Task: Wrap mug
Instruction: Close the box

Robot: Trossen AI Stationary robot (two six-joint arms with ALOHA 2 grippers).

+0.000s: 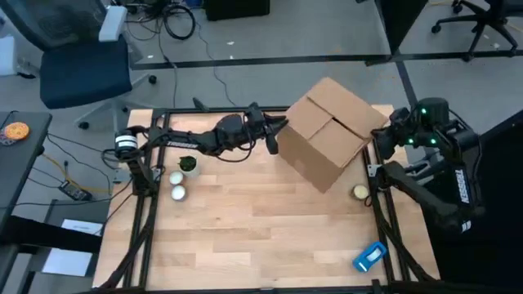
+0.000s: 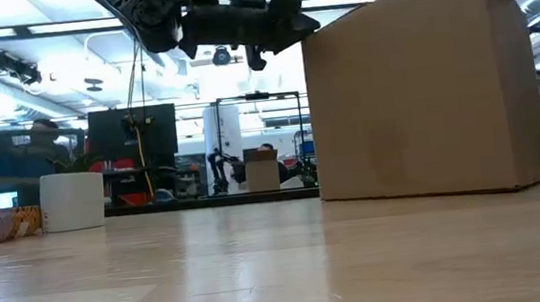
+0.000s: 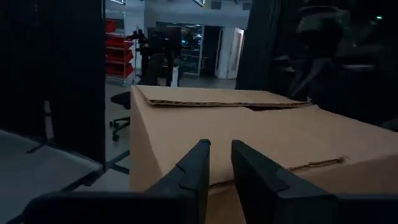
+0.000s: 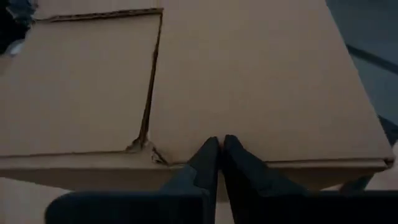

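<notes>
Pale wood table, slatted, framed by black rails. Nearest the front edge, toward the right corner, a small blue packet lies flat, well apart from everything else.

Mid-table, left side: a small white round object and a second one just behind it, both beside the left rail. A white pot with a green plant stands just behind those; the low view shows a white cylindrical vessel there, with leaves behind it. Cannot tell whether this is the mug. On the right, by the right rail, a small yellowish round item sits near the box's lower corner.

Large brown cardboard box sits toward the back right of the table, turned at an angle, top flaps folded down with a visible seam.

Left gripper reaches across from the left rail, raised above the table surface, at the box's left face. Left wrist view: fingers slightly apart, nothing between them, pointing at the box's upper edge.

Right gripper is over the box's right side. Right wrist view: its fingertips nearly touch each other, pressed close together at the box's top edge, nothing visibly pinched.

Beyond the table: a blue office chair, cables on the floor.
</notes>
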